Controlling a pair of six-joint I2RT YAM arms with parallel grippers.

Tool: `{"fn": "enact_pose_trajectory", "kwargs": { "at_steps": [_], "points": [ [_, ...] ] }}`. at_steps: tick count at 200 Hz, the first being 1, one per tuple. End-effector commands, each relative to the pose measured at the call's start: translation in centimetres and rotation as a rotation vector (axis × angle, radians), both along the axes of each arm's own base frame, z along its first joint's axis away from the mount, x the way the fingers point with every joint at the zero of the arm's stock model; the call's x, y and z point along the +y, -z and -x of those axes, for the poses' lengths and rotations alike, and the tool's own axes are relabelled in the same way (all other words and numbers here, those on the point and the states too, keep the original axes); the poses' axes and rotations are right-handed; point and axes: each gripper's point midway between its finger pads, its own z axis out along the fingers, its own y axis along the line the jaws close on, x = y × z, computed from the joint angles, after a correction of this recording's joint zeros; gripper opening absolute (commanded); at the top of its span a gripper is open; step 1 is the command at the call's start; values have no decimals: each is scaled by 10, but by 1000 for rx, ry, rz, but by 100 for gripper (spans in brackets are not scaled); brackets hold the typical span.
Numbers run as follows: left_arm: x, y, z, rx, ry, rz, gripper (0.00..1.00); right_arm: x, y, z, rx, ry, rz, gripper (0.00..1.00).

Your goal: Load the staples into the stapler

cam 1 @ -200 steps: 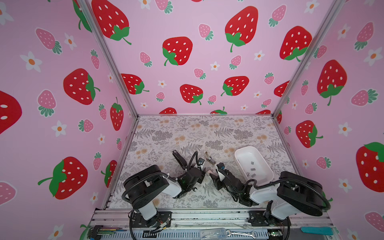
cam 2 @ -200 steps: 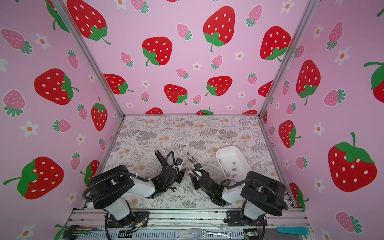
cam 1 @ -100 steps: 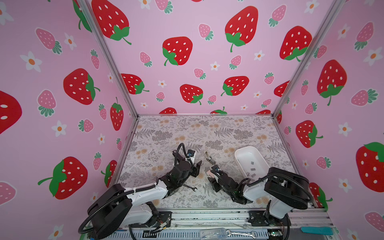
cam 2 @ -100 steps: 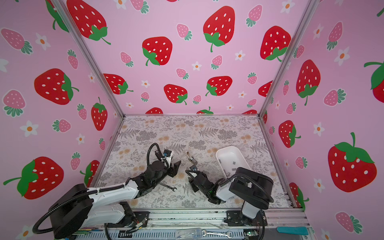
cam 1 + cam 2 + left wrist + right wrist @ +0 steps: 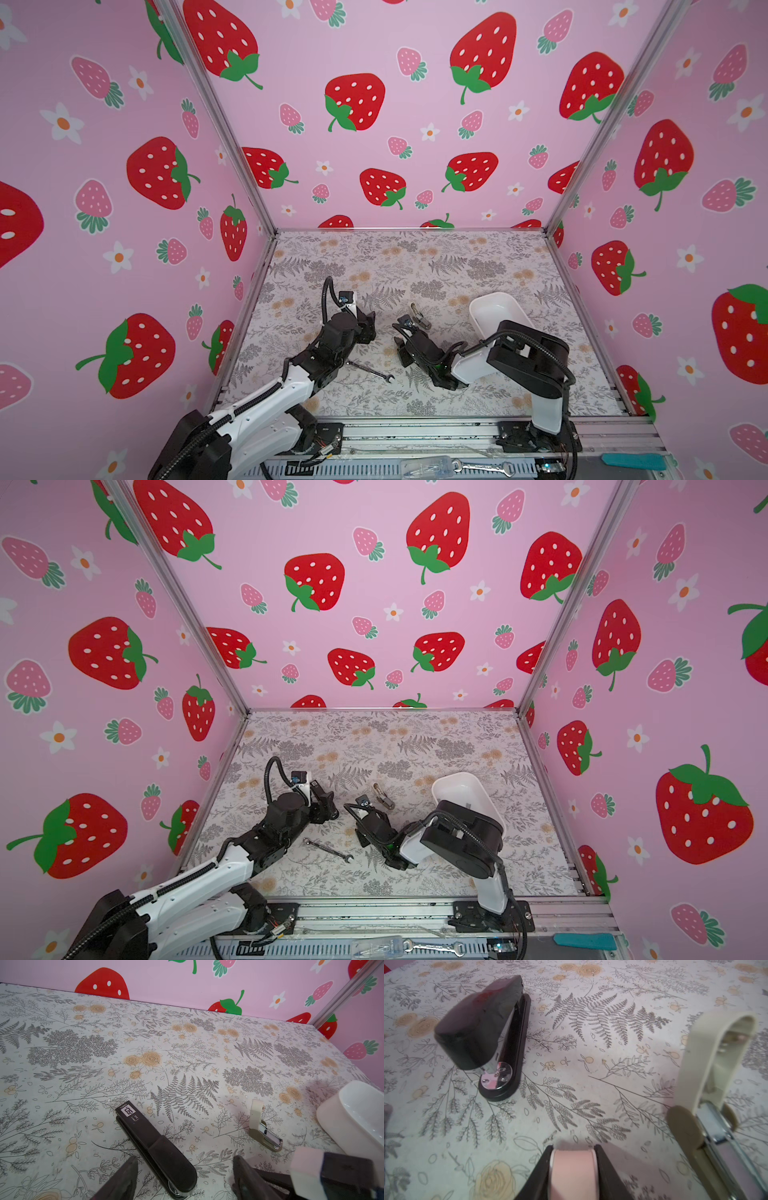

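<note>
1. Black stapler (image 5: 481, 1022): smooth glossy plastic; polished metal plate (image 5: 497, 1073) at one end.
2. Beige stapler (image 5: 264, 1128): matt plastic, bright metal channel.
3. Pink stapler (image 5: 574, 1174): smooth matt plastic.
4. Tray (image 5: 357, 1118): glossy white plastic.
5. Table cover (image 5: 187, 1053): matt printed sheet.
6. Wrench (image 5: 370, 371): bare metal.

Worktop (image 5: 374, 257): flat, floral-patterned covering. Lying directly on it:
- black stapler (image 5: 158, 1151), closed, resting on its base
- beige stapler (image 5: 264, 1130), hinged open, apart from the black one
- white tray (image 5: 496, 309), right of centre
- spanner (image 5: 370, 370), towards the front
</note>
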Motion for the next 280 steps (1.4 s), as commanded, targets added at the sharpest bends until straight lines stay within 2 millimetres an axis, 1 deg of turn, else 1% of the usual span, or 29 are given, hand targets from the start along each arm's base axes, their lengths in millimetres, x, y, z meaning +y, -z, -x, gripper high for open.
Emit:
{"fn": "enact_pose_trajectory", "kwargs": {
  "at_steps": [1, 10, 17, 19, 22, 39, 64, 80, 88, 99, 133, 170, 187, 200, 229, 249, 280],
  "points": [
    [2, -5, 1, 14, -7, 37, 74, 6, 1, 3, 31, -20, 3, 47],
    [4, -8, 0, 8, -10, 35, 74, 6, -9, 3, 18, -26, -12, 51],
    [4, -10, -1, 4, -12, 34, 74, 5, -19, 3, 3, -27, -22, 51],
    [5, -11, -2, 2, -14, 34, 74, 4, -22, 3, -2, -26, -26, 54],
    [5, -12, -2, 1, -12, 34, 74, 3, -26, 3, -9, -24, -28, 56],
    [3, -18, -5, -11, -6, 40, 74, -6, -51, 3, -48, -16, -49, 58],
    [-4, -23, -11, -8, 21, 47, 74, -30, -81, 1, -110, 21, -65, 60],
    [-10, -23, -16, 3, 36, 42, 74, -49, -91, -4, -149, 58, -61, 61],
    [-14, -23, -19, 8, 41, 42, 74, -57, -93, -7, -160, 65, -54, 61],
    [-18, -22, -24, 13, 55, 41, 74, -65, -91, -13, -161, 61, -40, 61],
    [-36, -17, -38, 64, 104, 24, 73, -79, -69, -22, -127, 21, 16, 58],
    [-49, -11, -53, 102, 126, 6, 72, -86, -42, -29, -70, -29, 56, 59],
    [-53, -8, -57, 115, 137, 3, 72, -89, -33, -30, -54, -34, 54, 64],
    [-56, -6, -60, 124, 145, -1, 71, -91, -28, -31, -45, -46, 47, 66],
    [-57, -2, -63, 138, 143, -15, 71, -97, -17, -34, -26, -50, 55, 67],
    [-57, 1, -65, 141, 137, -22, 71, -97, -9, -32, -9, -77, 54, 66],
    [-57, 3, -66, 145, 135, -25, 71, -95, 3, -32, 16, -96, 72, 63]
  ]
}}
